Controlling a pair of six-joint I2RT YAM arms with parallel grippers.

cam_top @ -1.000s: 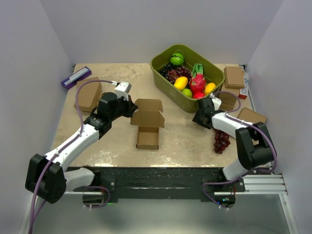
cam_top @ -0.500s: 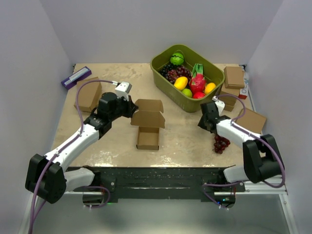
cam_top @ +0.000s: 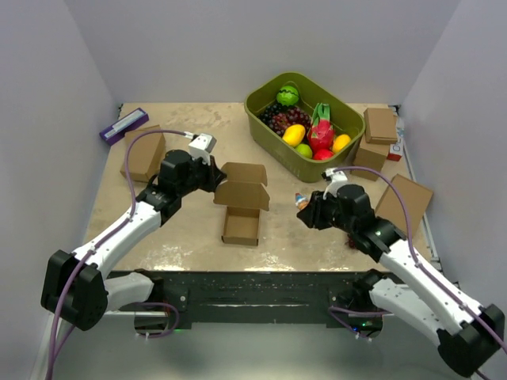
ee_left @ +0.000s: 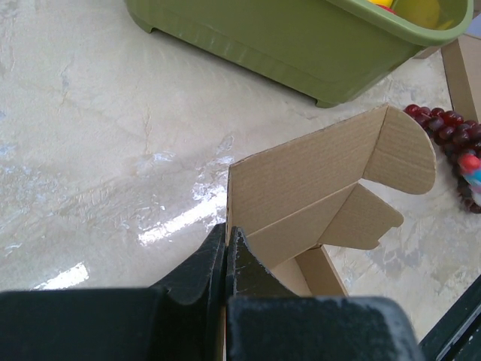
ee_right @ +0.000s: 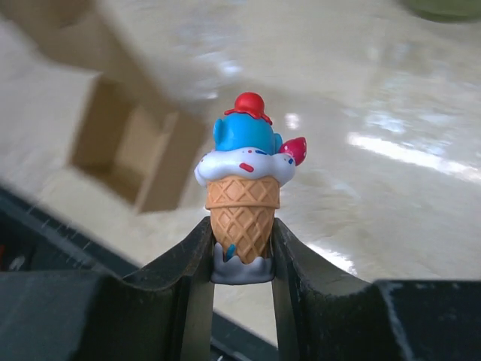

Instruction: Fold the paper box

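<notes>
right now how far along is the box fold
Done: the paper box has its tray walls up. In hand: the left hand pinches the open lid's edge; the right hand grips an ice-cream toy. To do: closing the lid and tucking its flaps.

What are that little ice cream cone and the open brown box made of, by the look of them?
The ice cream cone: probably moulded plastic or rubber, painted; its colours are solid and smooth, and the waffle pattern is pressed in. The paper box: matt brown corrugated cardboard; fine ribs show on its flap.
</notes>
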